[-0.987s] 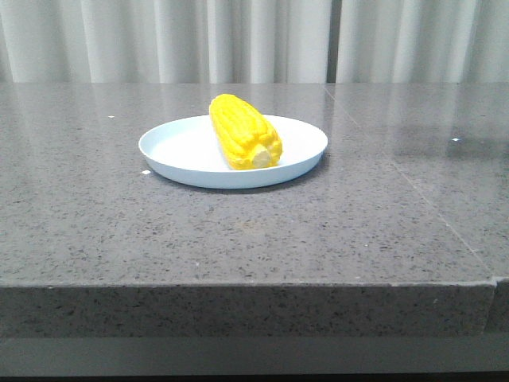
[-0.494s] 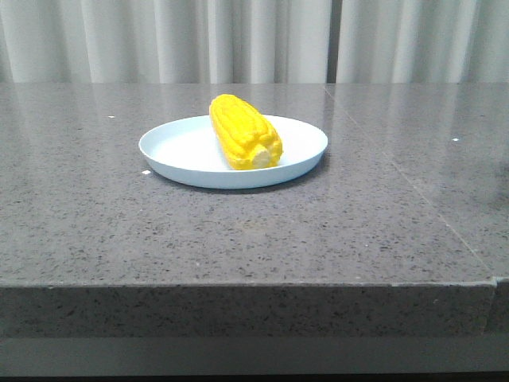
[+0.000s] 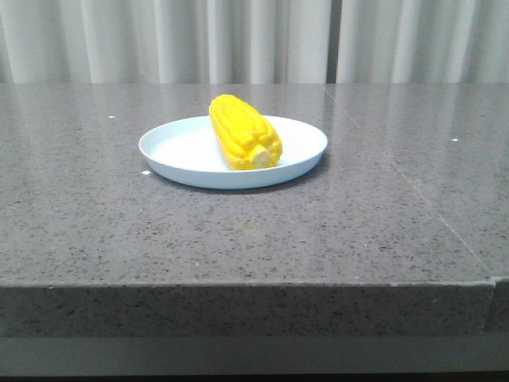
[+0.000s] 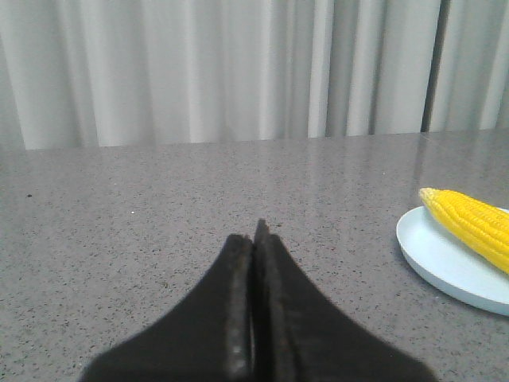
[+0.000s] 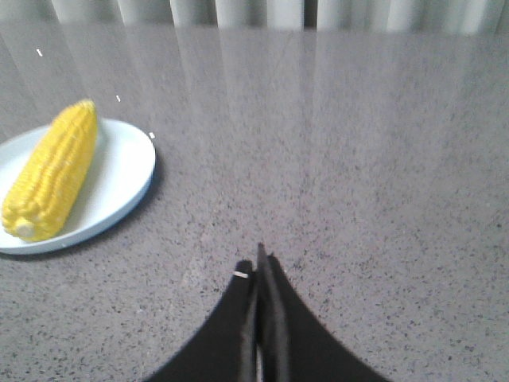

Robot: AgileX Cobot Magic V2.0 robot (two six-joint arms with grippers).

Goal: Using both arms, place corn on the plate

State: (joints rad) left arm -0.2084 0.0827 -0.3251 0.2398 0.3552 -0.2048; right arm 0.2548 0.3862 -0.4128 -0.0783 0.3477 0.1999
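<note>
Corn [image 3: 244,132] lay on the plate [image 3: 179,151], long axis running front-to-back, stub end toward robot. Left gripper [image 4: 255,239] and right gripper [image 5: 258,267] were both pressed together, empty, well apart from plate. Placement looked done.

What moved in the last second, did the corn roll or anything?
Nothing on the table visibly moved. The corn lies on the plate in the same spot, its pale stub end toward the camera, and the plate has not shifted. Neither arm shows in the front view; each wrist view now shows a shut, empty gripper, the left gripper and the right gripper, away from the plate.
</note>
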